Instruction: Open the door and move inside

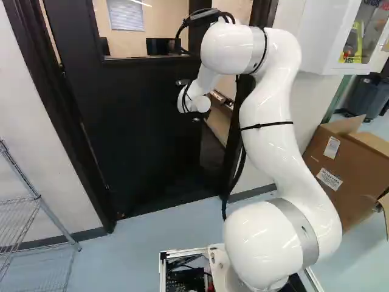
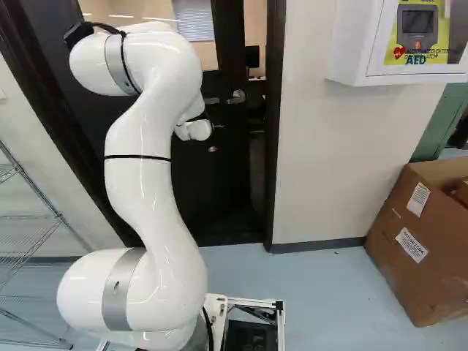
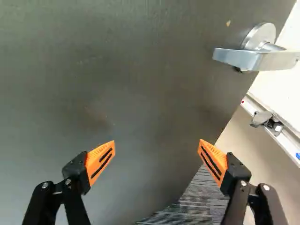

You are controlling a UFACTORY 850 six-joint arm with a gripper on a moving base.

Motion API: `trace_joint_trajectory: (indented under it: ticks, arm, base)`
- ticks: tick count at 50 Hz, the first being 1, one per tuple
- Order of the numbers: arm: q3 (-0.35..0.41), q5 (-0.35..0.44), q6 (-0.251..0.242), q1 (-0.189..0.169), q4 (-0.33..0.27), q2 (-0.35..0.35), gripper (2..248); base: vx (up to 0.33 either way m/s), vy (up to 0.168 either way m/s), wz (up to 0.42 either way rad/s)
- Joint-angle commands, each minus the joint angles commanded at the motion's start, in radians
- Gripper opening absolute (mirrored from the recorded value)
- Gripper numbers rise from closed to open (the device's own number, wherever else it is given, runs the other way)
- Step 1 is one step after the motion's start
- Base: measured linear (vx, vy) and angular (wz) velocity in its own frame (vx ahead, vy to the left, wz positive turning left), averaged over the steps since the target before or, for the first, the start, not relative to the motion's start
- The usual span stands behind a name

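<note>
Orange pads (image 3: pixel 101 161) stand wide apart, leaving the gripper (image 3: pixel 157 141) released. From it, a metal door handle (image 3: pixel 255 57) sits between one and two o'clock, on the dark door (image 1: pixel 143 112). That door stands ajar at ten o'clock in the left base view, with a wire rack (image 1: pixel 23 176) at eight and a cardboard box (image 1: pixel 340 173) at three.
</note>
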Motion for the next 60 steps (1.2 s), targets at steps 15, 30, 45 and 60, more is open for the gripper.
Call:
trace_joint_trajectory:
  ticks: [15, 30, 45, 60]
  arm:
    - [0.091, 0.0, 0.0, 0.005, 0.0, 0.068, 247]
    - [0.18, 0.0, 0.0, 0.009, 0.0, 0.136, 247]
    - [0.267, 0.0, 0.0, 0.01, 0.0, 0.205, 247]
    - [0.353, 0.0, 0.0, 0.009, 0.01, 0.274, 247]
  base:
    - [0.0, 0.0, 0.0]
    - [0.0, 0.0, 0.0]
    - [0.0, 0.0, 0.0]
    - [0.0, 0.0, 0.0]
